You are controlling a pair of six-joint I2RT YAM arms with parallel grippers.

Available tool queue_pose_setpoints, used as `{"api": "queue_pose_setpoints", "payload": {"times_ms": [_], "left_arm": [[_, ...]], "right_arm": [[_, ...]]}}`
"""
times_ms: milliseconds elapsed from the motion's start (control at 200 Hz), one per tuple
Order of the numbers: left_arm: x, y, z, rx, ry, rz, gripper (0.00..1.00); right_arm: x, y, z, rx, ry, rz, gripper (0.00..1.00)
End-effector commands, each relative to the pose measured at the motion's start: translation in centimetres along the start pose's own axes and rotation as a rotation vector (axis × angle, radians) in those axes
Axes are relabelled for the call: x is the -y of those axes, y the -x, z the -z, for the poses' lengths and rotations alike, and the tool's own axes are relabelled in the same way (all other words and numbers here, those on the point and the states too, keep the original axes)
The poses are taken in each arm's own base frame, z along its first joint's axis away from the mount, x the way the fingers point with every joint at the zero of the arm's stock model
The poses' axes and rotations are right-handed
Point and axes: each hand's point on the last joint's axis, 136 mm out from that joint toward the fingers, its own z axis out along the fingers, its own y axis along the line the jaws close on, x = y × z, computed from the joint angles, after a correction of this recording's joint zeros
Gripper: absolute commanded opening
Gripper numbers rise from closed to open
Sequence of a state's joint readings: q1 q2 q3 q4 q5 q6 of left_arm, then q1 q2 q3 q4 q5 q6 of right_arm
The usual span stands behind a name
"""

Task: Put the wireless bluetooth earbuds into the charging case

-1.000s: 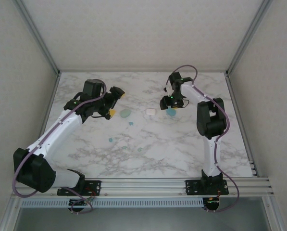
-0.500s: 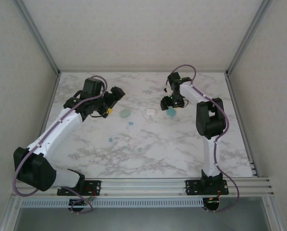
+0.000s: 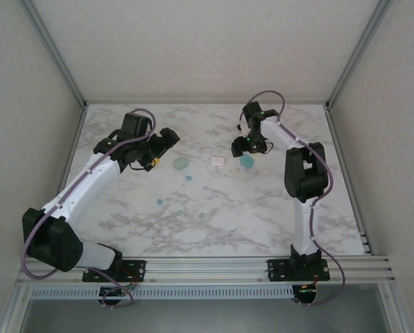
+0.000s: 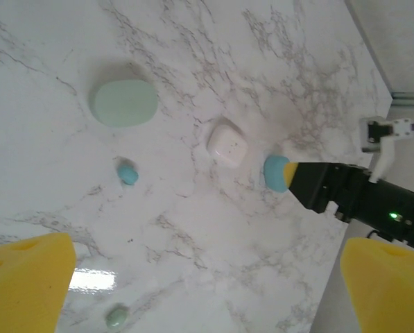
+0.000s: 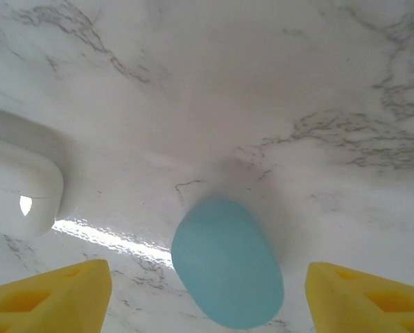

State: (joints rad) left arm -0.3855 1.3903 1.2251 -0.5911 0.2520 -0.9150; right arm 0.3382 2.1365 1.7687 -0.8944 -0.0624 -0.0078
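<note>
Three closed oval cases lie in a row at the back of the marble table: mint green (image 3: 181, 163) (image 4: 123, 103), white (image 3: 216, 161) (image 4: 227, 144) (image 5: 19, 187) and teal-blue (image 3: 247, 161) (image 5: 227, 262). Tiny earbuds lie loose nearer the arms: two blue ones and two mint ones (image 3: 202, 216) (image 4: 116, 317). My right gripper (image 3: 247, 148) (image 5: 210, 298) hangs open above the teal-blue case, a yellow pad on each side with table showing in both gaps. My left gripper (image 3: 161, 149) (image 4: 207, 291) is open wide and empty, left of the mint case.
The table (image 3: 262, 208) is walled at the back and on both sides by white panels with metal posts. In the left wrist view the right arm's black wrist (image 4: 352, 198) covers part of the teal-blue case (image 4: 276, 172).
The right gripper's jaws have spread wider around the teal-blue case. The left gripper has shifted slightly to the left, still open.
</note>
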Motion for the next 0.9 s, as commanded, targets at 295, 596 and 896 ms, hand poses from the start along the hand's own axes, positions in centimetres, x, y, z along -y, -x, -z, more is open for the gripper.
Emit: {"api": "queue_pose_setpoints", "payload": {"times_ms": [295, 596, 896], "left_arm": [[-0.6, 0.6, 1.2, 0.037, 0.019, -0.061, 0.97], [-0.5, 0.8, 1.3, 0.048, 0.011, -0.083, 0.98], [-0.7, 0.6, 1.2, 0.042, 0.011, -0.079, 0.97]], "right_arm": [[0.0, -2.0, -2.8, -0.114, 0.008, 0.064, 0.7], [-0.8, -3.4, -3.4, -0.155, 0.018, 0.074, 0.62], [-0.1, -3.6, -3.7, -0.152, -0.058, 0.083, 0.54]]}}
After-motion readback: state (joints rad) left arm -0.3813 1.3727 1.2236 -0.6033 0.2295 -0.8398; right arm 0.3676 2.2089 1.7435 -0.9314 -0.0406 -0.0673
